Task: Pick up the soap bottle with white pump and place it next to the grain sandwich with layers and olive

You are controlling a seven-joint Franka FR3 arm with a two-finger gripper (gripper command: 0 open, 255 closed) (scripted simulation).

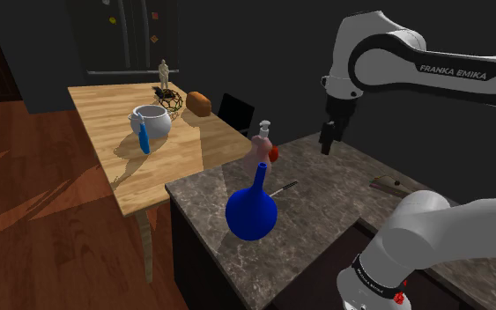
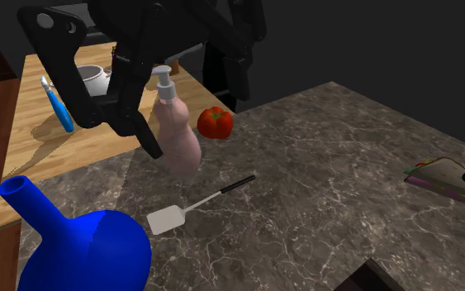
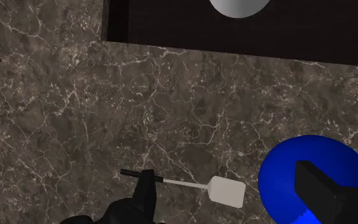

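Observation:
The pink soap bottle (image 1: 260, 151) with a white pump stands upright near the far edge of the dark marble counter (image 1: 343, 220). In the second exterior view the bottle (image 2: 177, 136) has a red tomato (image 2: 215, 122) just beside it. The layered sandwich (image 2: 452, 179) with an olive lies at the counter's far right in that view. My black gripper (image 1: 328, 139) hangs open above the counter, apart from the bottle and holding nothing. In the wrist view the gripper (image 3: 228, 179) looks down on a spatula (image 3: 199, 186), its fingers spread wide.
A big blue round vase (image 1: 251, 211) stands at the counter's near corner, close to the bottle. The spatula (image 2: 194, 207) lies flat between vase and bottle. Beyond the counter a wooden table (image 1: 105, 106) carries a white pot (image 1: 153, 120), a blue tool, a figurine and bread.

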